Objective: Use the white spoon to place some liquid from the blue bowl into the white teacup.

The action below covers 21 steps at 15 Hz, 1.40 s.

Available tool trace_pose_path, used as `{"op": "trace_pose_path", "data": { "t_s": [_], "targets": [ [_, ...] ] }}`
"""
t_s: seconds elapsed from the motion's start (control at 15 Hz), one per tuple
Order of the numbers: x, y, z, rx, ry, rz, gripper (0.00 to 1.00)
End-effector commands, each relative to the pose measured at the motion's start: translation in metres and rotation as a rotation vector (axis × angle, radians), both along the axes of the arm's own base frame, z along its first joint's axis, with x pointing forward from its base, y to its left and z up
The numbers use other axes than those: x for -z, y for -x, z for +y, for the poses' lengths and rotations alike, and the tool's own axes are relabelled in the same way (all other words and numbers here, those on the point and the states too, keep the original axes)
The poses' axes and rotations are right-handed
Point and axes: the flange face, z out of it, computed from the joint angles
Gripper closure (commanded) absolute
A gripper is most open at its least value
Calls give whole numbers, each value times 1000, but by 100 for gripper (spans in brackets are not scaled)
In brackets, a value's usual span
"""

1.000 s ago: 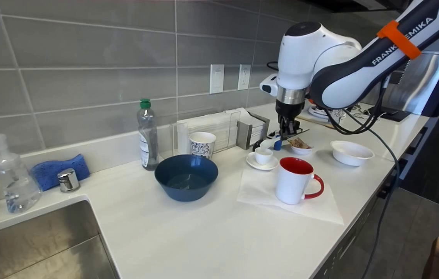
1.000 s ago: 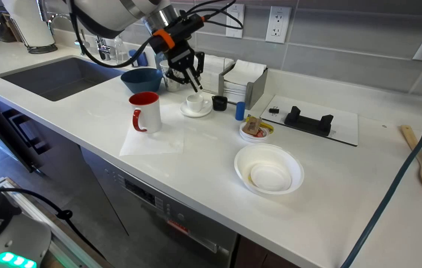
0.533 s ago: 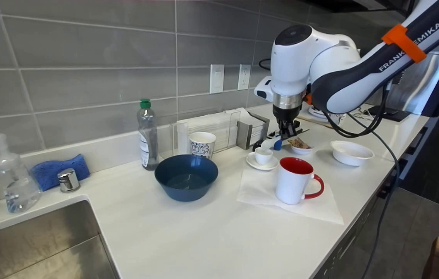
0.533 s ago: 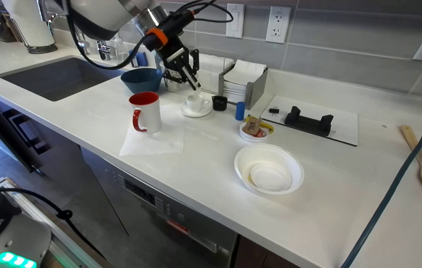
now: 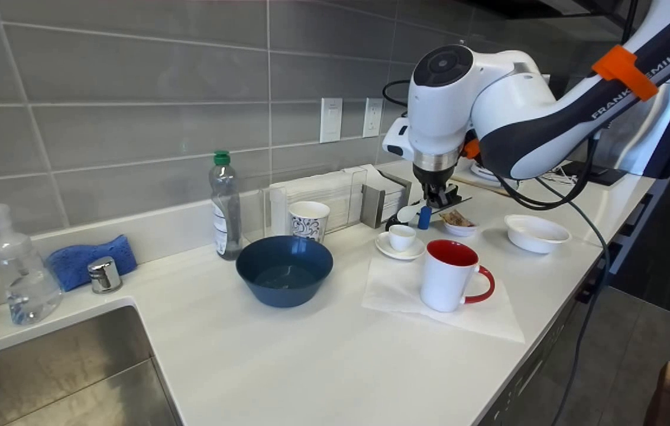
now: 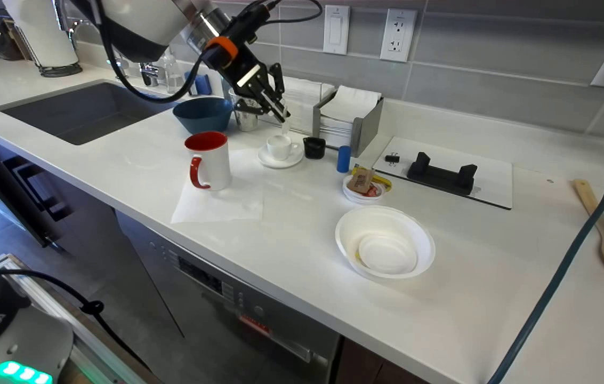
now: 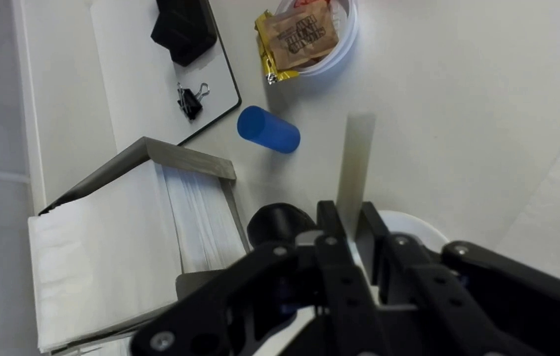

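My gripper (image 5: 438, 201) is shut on the white spoon (image 5: 410, 212). In the wrist view my fingertips (image 7: 349, 211) pinch its handle (image 7: 356, 158); the spoon's bowl is hidden there. In an exterior view the spoon lies nearly level, a little above the white teacup (image 5: 402, 239), apart from it. In an exterior view my gripper (image 6: 284, 115) is just above the teacup (image 6: 279, 148). The cup stands upright on its saucer (image 5: 386, 248). The blue bowl (image 5: 285, 296) stands left of the cup. Liquid in spoon, cup or bowl cannot be made out.
A white mug with red handle (image 5: 442, 281) stands on a napkin (image 5: 382, 290) in front of the cup. A patterned cup (image 5: 309, 220), napkin holder (image 5: 371, 207), small black object (image 6: 314, 148), blue cylinder (image 6: 343, 159), packet dish (image 6: 363, 195) and white bowl (image 6: 344, 240) are nearby.
My gripper and the wrist have tilted, and the spoon has risen slightly off the teacup and turned more level. My grip on the spoon stays the same. The bowl and cup have not moved.
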Motion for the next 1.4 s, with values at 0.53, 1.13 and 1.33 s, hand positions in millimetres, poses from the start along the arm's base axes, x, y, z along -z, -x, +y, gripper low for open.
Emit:
{"op": "trace_pose_path", "data": {
  "t_s": [0.53, 1.13, 1.33],
  "targets": [
    [14, 7, 12, -14, 100, 44, 97],
    [14, 4, 16, 6, 4, 40, 97],
    [14, 2, 14, -7, 71, -5, 97]
  ]
}}
